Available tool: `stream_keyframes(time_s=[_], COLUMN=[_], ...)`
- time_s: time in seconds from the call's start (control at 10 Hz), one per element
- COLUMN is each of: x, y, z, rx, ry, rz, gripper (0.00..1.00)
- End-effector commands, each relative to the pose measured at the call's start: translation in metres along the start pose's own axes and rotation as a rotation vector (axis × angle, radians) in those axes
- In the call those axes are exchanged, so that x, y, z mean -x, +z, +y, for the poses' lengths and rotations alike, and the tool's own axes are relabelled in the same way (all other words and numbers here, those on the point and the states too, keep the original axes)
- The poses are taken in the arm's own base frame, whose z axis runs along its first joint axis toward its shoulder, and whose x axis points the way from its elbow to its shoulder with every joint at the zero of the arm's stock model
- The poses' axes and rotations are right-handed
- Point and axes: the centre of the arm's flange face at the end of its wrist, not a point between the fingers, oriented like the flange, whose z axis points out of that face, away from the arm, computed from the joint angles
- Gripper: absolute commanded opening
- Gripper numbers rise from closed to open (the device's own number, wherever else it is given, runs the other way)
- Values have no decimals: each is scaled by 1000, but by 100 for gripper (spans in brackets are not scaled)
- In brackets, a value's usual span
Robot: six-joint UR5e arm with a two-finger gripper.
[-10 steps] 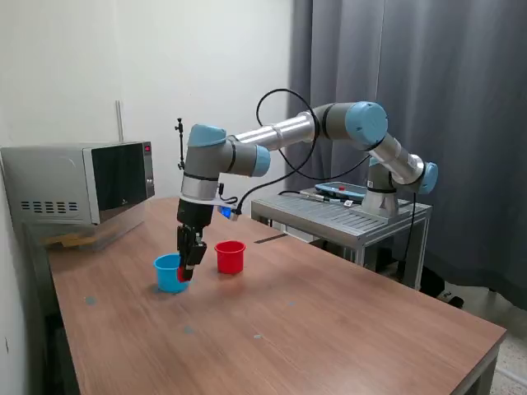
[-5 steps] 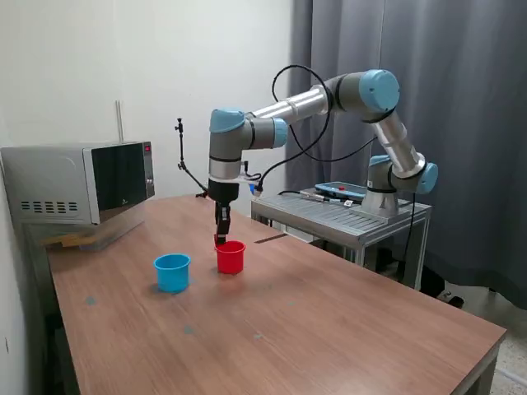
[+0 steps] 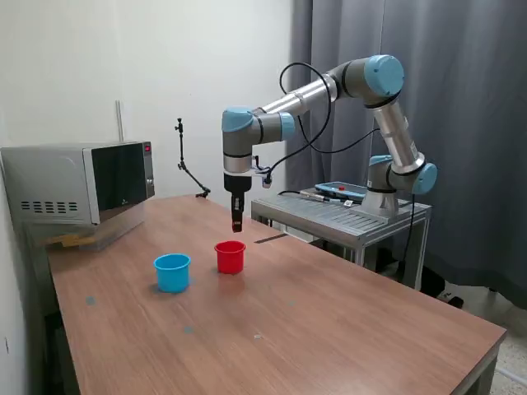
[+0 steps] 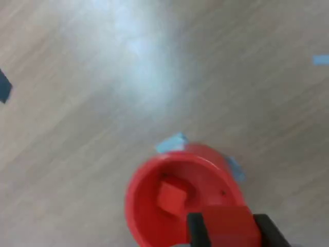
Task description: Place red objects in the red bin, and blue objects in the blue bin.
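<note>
Hand (image 4: pixel 227 229) gripping red cube (image 4: pixel 226 226), above red cup (image 4: pixel 154 206), second cube (image 4: pixel 171 197) inside

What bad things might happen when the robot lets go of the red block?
The end effector holds a red cube near the red cup's rim, not clearly over its middle, so the cube might clip the rim and bounce onto the table. It hangs well above the cup. It could also bounce off the cube already inside.
</note>
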Motion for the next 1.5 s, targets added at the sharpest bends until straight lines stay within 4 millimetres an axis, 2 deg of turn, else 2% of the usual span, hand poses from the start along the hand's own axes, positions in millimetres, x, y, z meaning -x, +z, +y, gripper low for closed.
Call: stream_keyframes(time_s=[0.0,0.4,0.7,1.4], x=[21,37,40,38], y=[32,56,54,54], z=[-7,-1,8,7], rx=[6,30,60,54], ry=[52,102,116,114], rz=[30,98,125,135], gripper=[0,0,0,0])
